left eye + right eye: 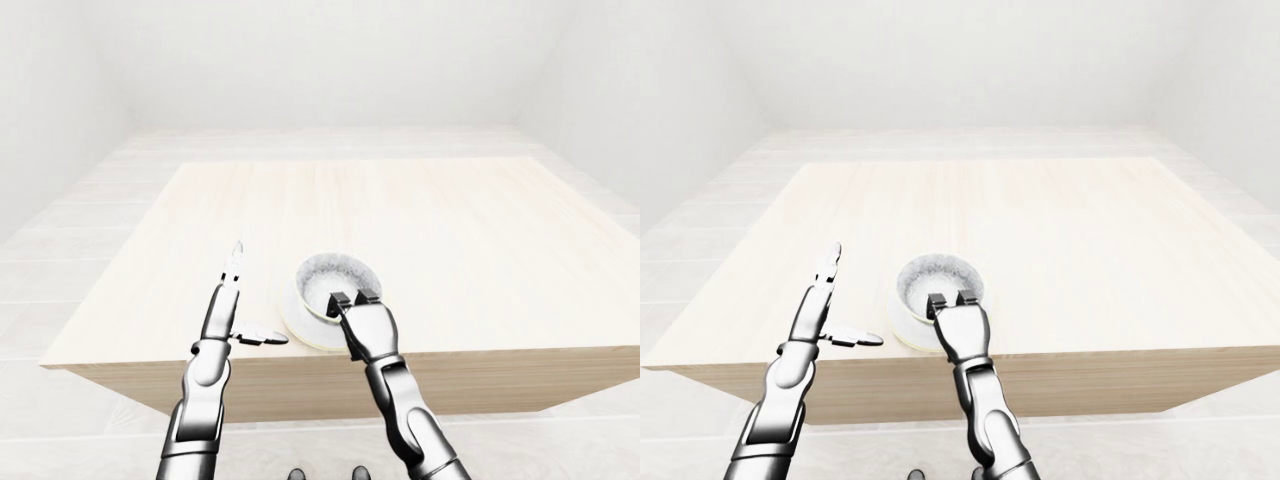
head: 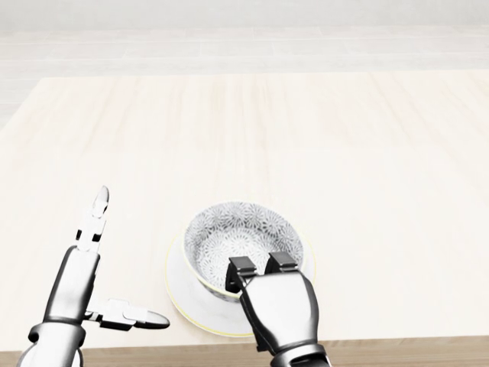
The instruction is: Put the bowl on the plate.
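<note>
A grey-white patterned bowl (image 2: 237, 233) is held tilted over a white plate (image 2: 183, 297) near the bottom edge of the wooden table (image 2: 351, 145) in the head view. My right hand (image 2: 260, 267) reaches in from below, with its fingers (image 2: 243, 267) hooked over the bowl's near rim and closed on it. The palm hides the near wall of the bowl and part of the plate. To the left of the plate my left hand (image 2: 118, 264) is open, fingers stretched up the view and thumb pointing toward the plate, touching neither the plate nor the bowl.
The table's near edge (image 1: 340, 355) runs just below the plate in the left-eye view. The pale tabletop stretches away above and to the right of the bowl. A light tiled floor (image 1: 60, 250) and white walls surround the table.
</note>
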